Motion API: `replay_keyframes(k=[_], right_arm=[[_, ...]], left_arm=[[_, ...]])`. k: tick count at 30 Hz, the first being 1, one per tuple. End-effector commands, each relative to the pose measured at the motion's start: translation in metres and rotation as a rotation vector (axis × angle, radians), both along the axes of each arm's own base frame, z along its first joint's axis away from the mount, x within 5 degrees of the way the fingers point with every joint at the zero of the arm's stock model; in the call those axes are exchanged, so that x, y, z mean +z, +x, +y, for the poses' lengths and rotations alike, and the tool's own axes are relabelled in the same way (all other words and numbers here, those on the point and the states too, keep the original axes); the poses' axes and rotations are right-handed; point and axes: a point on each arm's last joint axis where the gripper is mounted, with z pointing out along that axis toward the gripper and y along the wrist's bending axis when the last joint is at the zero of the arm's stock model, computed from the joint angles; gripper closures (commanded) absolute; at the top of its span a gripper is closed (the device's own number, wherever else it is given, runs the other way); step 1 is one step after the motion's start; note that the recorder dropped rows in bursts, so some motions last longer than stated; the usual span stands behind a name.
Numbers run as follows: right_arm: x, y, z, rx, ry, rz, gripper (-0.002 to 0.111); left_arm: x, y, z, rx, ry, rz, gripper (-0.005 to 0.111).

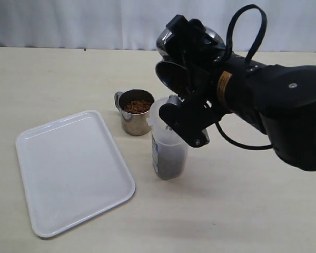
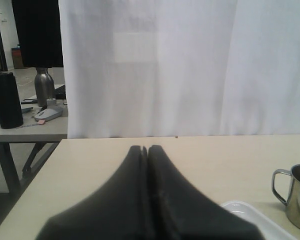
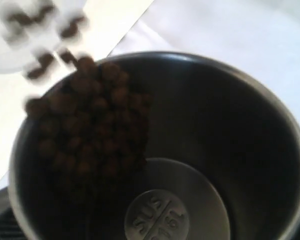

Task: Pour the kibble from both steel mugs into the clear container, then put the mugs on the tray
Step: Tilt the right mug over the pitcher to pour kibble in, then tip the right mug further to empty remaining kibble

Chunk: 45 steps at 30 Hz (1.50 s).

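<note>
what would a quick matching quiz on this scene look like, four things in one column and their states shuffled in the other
Things:
1. tray
2. standing mug
3. raised mug
4. container

States:
a. tipped, kibble sliding out over the rim
b. upright on the table, short and shiny, pellets inside
c. lying flat, white, nothing on it
d. translucent, upright, taller than the mug beside it

Pairs: 1-c, 2-b, 3-a, 4-d
</note>
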Motion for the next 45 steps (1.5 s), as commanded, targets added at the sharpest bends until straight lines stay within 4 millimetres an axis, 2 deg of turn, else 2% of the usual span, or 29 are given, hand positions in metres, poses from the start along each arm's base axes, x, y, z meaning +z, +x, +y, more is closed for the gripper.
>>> replay_keyframes(k=[1, 8, 18, 31, 36, 40, 45], right_arm=[[0.005, 0.001, -0.001, -0.014, -0.025, -0.036, 0.103], [0.006, 0.001, -0.002, -0.028, -0.02, -0.042, 0.103], [0.009, -0.012, 0.009, -0.047, -0.042, -0.097, 0.103], [-0.014, -0.016, 0.026, -0.073, -0.202, -0.133, 0.103], [-0.016, -0.016, 0.025, -0.076, -0.229, -0.14, 0.103], [-0.016, -0.028, 0.032, -0.054, -0.258, -0.166, 0.103], [-0.015, -0.031, 0.033, -0.064, -0.261, -0.182, 0.103]], left_arm=[[0.0, 0.0, 0.0, -0.008, -0.002, -0.006, 0.107], [0.0, 0.0, 0.0, -0.008, -0.002, -0.006, 0.107], [0.0, 0.0, 0.0, -0.008, -0.002, -0.007, 0.107], [0.0, 0.0, 0.0, -0.008, -0.002, -0.007, 0.107], [0.0, 0.0, 0.0, -0.008, -0.002, -0.007, 0.107], [0.0, 0.0, 0.0, -0.008, -0.002, -0.007, 0.107], [-0.001, 0.0, 0.0, -0.008, -0.002, -0.003, 0.107]])
